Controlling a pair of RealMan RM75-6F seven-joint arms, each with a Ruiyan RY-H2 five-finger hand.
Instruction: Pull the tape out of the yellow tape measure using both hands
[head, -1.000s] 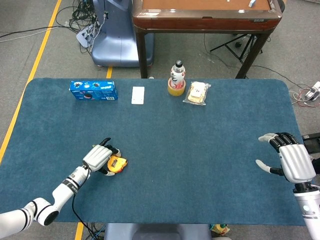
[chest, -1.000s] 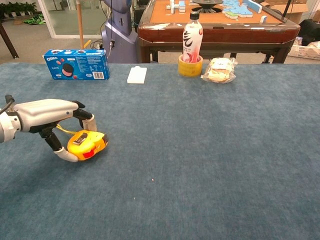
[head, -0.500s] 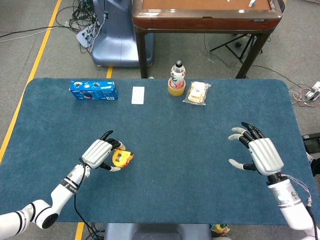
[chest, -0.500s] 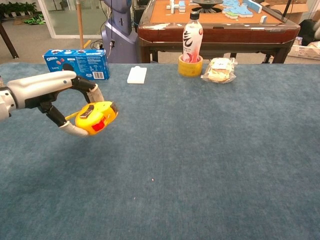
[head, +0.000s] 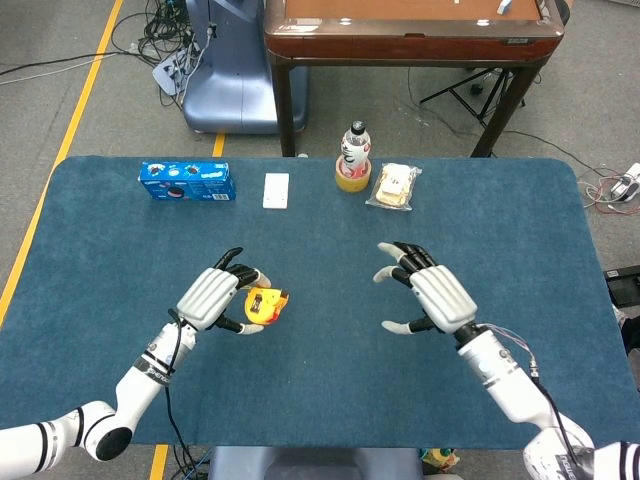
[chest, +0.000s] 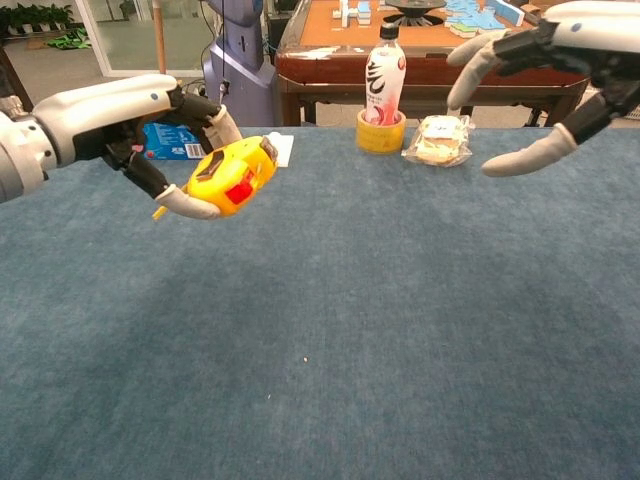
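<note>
Head view: your left hand holds the yellow plastic tape measure w/ red patch up off the blue-carpeted bench, fingers curled round the far side of the case & thumb on the near side. Chest view confirms it: left hand grips the tape measure in the air, tilted, red patch facing the camera, well above the bench surface. No tape blade seen pulled out.

Your right hand hovers over the bench to the right of the tape measure, apart from it, not touching. Its fingers are spread, thumb out, nothing in them. Chest view shows the same right hand top right, fingers splayed & pointing toward the left hand, palm empty.

Along the far edge of the bench: blue cardboard Oreo box at left, partly hidden behind your left hand in chest view; small flat white card beside it; white plastic bottle w/ red label standing inside a yellow tape roll; clear-wrapped snack pkg just right of the roll. Behind the bench stands a brown wooden table.
</note>
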